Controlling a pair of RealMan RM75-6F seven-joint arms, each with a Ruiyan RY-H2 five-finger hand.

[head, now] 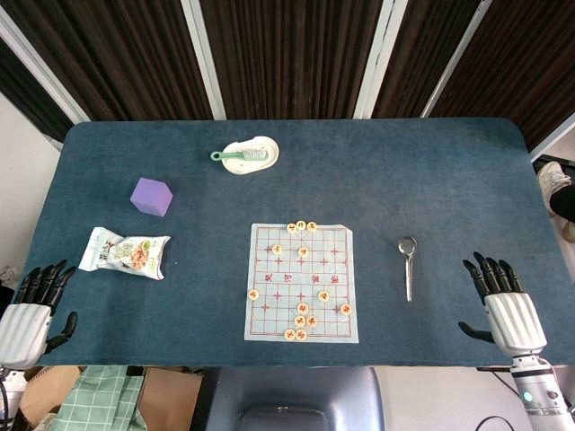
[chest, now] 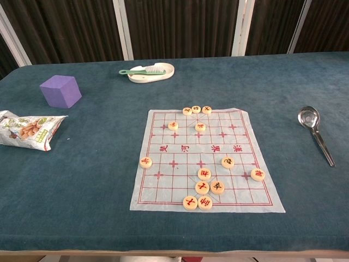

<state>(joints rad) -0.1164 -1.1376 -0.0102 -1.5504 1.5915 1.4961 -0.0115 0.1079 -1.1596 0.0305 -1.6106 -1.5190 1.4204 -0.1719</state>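
Observation:
My left hand [head: 34,305] rests at the table's near left corner, fingers spread, holding nothing; the snack bag [head: 124,253] lies closest to it. My right hand [head: 503,301] sits at the near right edge, fingers spread and empty, a little right of the metal spoon [head: 408,266]. Between them lies a paper chess board [head: 301,283] with several round wooden pieces [head: 303,310] scattered on it. Neither hand shows in the chest view, where the chess board [chest: 174,142], the spoon [chest: 315,131] and the snack bag [chest: 28,130] appear.
A purple cube [head: 151,197] stands at the left, also the purple cube [chest: 60,90] in the chest view. A white dish [head: 260,163] with a green brush [head: 241,155] sits at the far middle. The blue table [head: 449,180] ends at dark curtains behind.

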